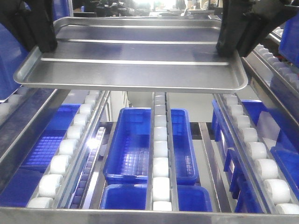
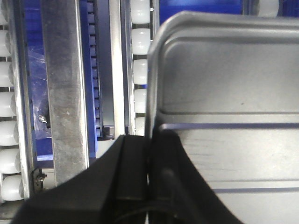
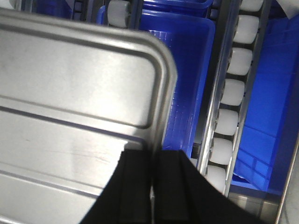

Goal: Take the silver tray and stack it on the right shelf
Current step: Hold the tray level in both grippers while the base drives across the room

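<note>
The silver tray [image 1: 135, 60] hangs in the air, clear of everything below it, held at its two short ends over a steel rack that I take not to be the right shelf [image 1: 149, 217]. The left end effector [image 1: 46, 44] is pinching the tray's left rim, one finger outside the raised lip and one on the floor inside. The right end effector [image 1: 226, 46] is pinching the right rim in the same way, and both wrist views show the fingers pressed together on the metal. The tray lies floor-up and about level. Its long axis runs left to right across the robot's front, crosswise to the rails of white rollers [image 1: 161, 163], which run away from the robot. The two ridges in the floor follow that long axis, and one long edge faces back toward the robot. Blue bins [image 1: 133, 144] sit lower down between the rails, well under the tray. By my judgement the lift is done and the carry to the shelf is the step in hand. The next move seems to call for both arms to stay up together, keeping the tray level, while the robot turns away from this rack. Only when the tray rests on the right shelf should the two pinches let go, since an uneven drop or an early release on one side could tip the tray or send it rolling along the rails.
</note>
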Controlling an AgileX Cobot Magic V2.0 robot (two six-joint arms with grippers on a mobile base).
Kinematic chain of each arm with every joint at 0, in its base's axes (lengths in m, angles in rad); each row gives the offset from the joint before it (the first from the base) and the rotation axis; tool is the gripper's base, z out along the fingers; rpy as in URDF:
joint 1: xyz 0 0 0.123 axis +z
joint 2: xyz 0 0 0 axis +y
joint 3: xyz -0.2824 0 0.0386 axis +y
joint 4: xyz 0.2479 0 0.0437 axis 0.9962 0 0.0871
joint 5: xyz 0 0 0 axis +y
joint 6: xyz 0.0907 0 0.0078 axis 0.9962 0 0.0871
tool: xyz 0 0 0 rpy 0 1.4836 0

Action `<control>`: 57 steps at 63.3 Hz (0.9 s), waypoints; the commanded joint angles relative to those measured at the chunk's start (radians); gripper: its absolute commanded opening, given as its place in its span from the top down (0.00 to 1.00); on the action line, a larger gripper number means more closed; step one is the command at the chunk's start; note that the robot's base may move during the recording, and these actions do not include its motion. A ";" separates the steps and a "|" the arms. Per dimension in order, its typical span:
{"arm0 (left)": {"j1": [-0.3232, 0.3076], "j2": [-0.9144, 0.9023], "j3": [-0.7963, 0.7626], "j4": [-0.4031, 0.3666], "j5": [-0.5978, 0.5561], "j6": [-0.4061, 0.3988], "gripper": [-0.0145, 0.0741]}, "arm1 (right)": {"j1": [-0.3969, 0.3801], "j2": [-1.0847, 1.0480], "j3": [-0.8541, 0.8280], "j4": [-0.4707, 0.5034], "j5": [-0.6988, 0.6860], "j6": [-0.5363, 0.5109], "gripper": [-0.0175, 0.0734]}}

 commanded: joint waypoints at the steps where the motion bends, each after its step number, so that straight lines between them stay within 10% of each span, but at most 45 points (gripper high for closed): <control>1: -0.005 -0.043 -0.035 0.042 -0.006 0.003 0.94 | -0.001 -0.037 -0.036 -0.037 -0.009 -0.025 0.74; 57: -0.005 -0.043 -0.035 0.040 -0.006 0.003 0.94 | -0.001 -0.037 -0.036 -0.037 -0.009 -0.025 0.74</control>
